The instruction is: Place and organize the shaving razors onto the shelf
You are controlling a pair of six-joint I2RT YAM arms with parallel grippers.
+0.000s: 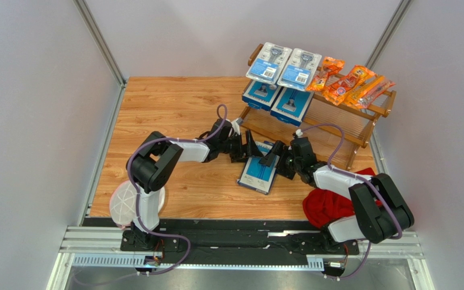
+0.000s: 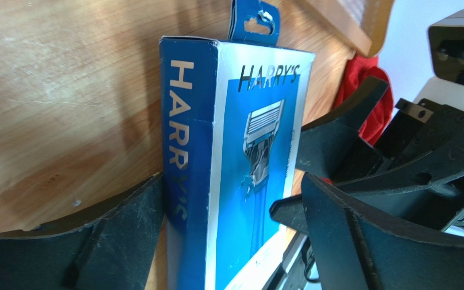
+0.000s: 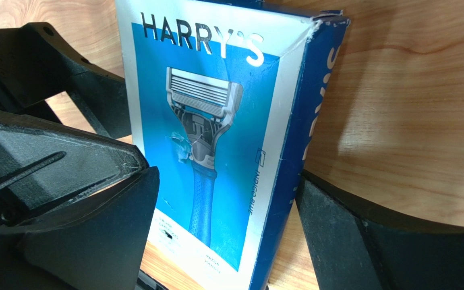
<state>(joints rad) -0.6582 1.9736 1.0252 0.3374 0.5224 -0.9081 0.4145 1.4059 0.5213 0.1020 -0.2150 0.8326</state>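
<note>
Both arms fold in low over the table (image 1: 174,109) and meet just in front of the shelf (image 1: 344,127), the left hand (image 1: 249,150) coming from the side away from it and the right hand (image 1: 275,158) from the near side. Each hand's fingers stand wide apart and clamp nothing. They are set about one blue razor box (image 1: 257,176). The left hand has one finger (image 2: 125,223) down beside the box's lettered edge and the other over its printed face. The right hand mirrors this, with a finger (image 3: 361,241) just beside the opposite edge. The box lies face up on the table, its long axis running from the shelf toward the arms' bases and slanting a little, hang-tab end toward the shelf. On the shelf's top tier lie two clear blister packs (image 1: 283,65) at the end nearer the hands, with the orange bags (image 1: 352,84) filling the rest. Two more blue boxes (image 1: 277,98) sit on the lower tier below the blister packs. A red cloth (image 1: 328,204) is bunched in front of the shelf by the right arm's base.
</note>
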